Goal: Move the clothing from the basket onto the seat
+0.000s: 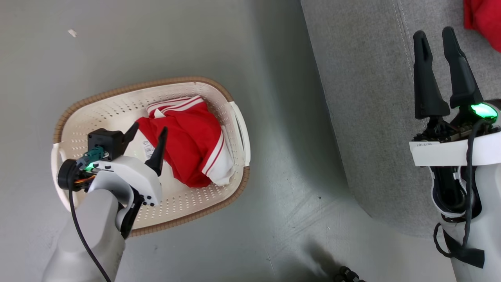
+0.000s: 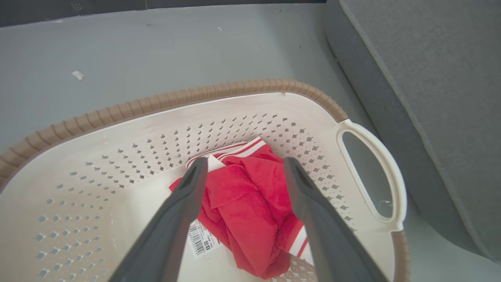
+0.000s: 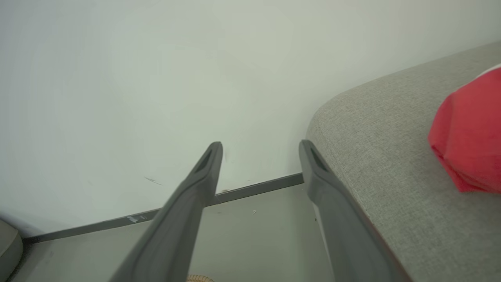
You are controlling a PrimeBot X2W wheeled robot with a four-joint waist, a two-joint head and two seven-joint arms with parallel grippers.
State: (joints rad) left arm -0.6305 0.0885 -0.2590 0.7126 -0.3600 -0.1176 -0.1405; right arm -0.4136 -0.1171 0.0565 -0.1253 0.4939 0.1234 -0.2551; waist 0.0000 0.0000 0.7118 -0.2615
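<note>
One red garment (image 1: 188, 152) lies in the basket (image 1: 109, 109) beneath the spread left gripper (image 1: 151, 127), the right gripper (image 1: 433, 31) also spread, well away from it.

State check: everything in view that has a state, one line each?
basket: upright on the floor, one garment inside.
basket garment: crumpled, not gripped.
seat garment: lying on the seat, partly out of frame.
seat: holding one garment.
left gripper: open, empty, above the basket garment.
right gripper: open, empty, over the seat.
</note>
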